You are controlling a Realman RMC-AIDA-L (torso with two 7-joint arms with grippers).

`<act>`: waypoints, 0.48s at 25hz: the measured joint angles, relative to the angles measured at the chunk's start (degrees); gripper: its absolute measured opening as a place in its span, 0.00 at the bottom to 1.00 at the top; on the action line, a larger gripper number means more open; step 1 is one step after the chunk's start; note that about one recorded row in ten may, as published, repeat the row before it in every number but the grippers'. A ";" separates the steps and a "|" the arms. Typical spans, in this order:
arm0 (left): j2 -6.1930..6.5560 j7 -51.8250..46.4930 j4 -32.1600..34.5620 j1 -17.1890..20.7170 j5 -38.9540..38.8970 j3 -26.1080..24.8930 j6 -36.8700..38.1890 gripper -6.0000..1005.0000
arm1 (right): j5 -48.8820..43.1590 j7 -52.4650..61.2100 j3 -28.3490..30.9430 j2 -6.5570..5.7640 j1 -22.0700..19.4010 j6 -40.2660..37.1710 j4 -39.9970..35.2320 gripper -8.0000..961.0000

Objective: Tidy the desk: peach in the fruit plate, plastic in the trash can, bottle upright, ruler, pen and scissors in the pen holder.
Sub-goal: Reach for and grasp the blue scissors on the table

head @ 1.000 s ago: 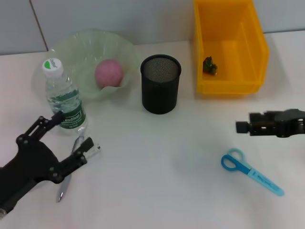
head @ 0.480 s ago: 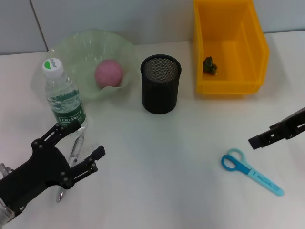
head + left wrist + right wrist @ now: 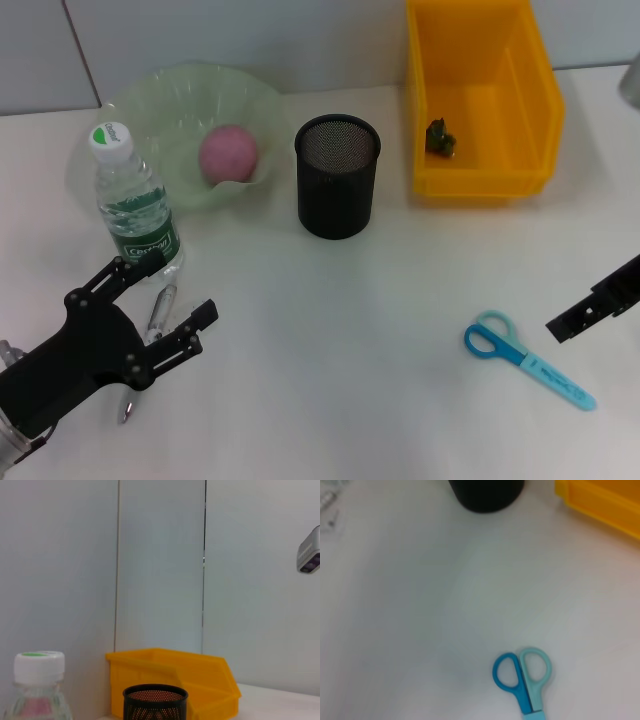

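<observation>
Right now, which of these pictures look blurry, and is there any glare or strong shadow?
Head view: even light, no glare, soft shadows, and the scissors and pen holder look sharp. Right wrist view: soft all over, the scissors fuzzy-edged, the yellow bin a blur. Left wrist view: the bottle close up is slightly soft.

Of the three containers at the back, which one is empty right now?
The black mesh pen holder, standing in the middle. The green fruit plate on its left holds the pink peach, and the yellow trash can on its right has a scrap inside.
</observation>
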 joint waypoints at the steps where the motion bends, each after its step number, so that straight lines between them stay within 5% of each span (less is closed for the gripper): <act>1: -0.05 0.14 0.00 -0.07 0.00 0.00 -0.42 0.83 | -0.56 0.01 -0.81 0.00 0.30 0.31 0.49 0.87; 12: -0.14 0.04 -0.03 -0.96 -0.20 0.01 -2.29 0.83 | -4.65 -0.12 -13.73 0.19 1.37 7.76 6.65 0.87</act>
